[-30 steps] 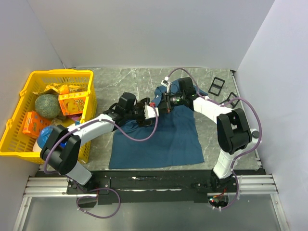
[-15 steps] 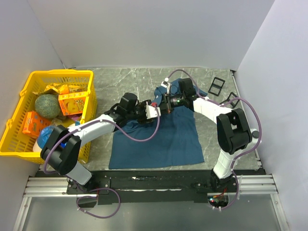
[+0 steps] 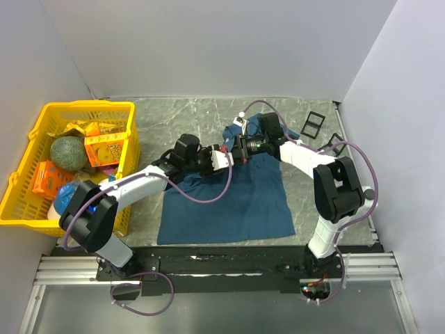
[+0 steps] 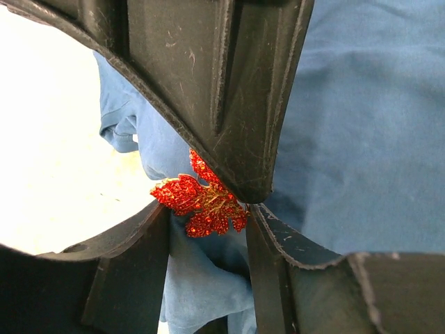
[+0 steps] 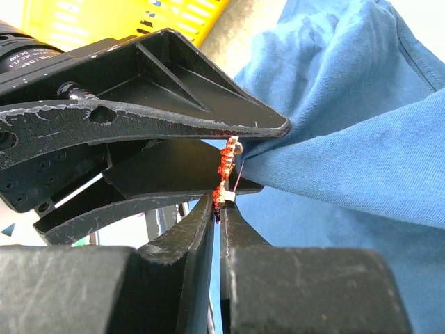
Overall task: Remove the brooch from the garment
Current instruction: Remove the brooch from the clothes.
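With the right hand (image 5: 217, 202) pinched shut on the brooch (image 4: 201, 205), mid-frame on a raised fold of the garment (image 3: 236, 202), the left hand (image 5: 271, 156), half-closed around that fold, grip unclear, should clamp cloth before any gentle, straight pull.

The brooch (image 4: 201, 205) has its right edge tucked behind a finger (image 4: 229, 90) of the right gripper (image 5: 218, 203), a finger that runs off the top of the left wrist view. From the right wrist it shows edge-on only, its lower tip buried between the jaws. The basket (image 5: 139, 14) there is a blurred yellow strip cut by the top edge. From above, the brooch is too small to make out.
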Available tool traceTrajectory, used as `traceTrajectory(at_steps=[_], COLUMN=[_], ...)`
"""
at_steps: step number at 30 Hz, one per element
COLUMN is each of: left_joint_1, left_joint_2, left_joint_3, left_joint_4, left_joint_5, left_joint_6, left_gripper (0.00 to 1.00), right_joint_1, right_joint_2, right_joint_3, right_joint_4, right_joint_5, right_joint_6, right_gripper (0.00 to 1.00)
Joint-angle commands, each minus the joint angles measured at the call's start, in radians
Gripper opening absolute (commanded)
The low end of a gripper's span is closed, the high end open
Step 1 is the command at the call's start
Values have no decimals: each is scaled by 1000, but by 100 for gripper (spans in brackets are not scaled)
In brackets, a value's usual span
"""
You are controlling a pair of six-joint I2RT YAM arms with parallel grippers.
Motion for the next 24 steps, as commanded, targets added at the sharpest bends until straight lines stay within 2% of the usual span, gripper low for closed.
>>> traceTrajectory(at_steps=[1, 3, 4, 6, 7, 10, 12, 13, 19, 24], left_joint_1=[-16, -16, -16, -16, -16, -11, -7, 1, 64, 133], left_joint_2=[5, 1, 0, -6, -8, -21, -28, -31, -8, 52], left_joint_3=[46, 46, 47, 55, 58, 60, 60, 61, 116, 213], left_joint_4=[10, -3, -15, -67, -82, -147, -184, -193, -289, -394], left_joint_5=[56, 66, 79, 107, 133, 188, 216, 230, 357, 499], left_joint_6=[-13, -6, -6, 13, 20, 33, 37, 37, 20, 15], left_gripper=[45, 45, 46, 47, 47, 48, 48, 48, 48, 49], right_joint_1=[-1, -1, 1, -4, -6, -21, -38, -44, -55, -52], right_joint_2=[-67, -64, -59, -59, -62, -76, -85, -96, -152, -269], right_joint_3=[5, 18, 28, 69, 87, 130, 132, 131, 100, -4], right_joint_4=[47, 20, -2, -87, -124, -206, -227, -244, -315, -237], right_joint_5=[-44, -42, -41, -27, -22, -5, -10, -10, 73, 218], right_joint_6=[-5, -31, -49, -124, -155, -262, -308, -324, -509, -676], right_gripper=[0, 6, 18, 32, 44, 60, 66, 72, 85, 86])
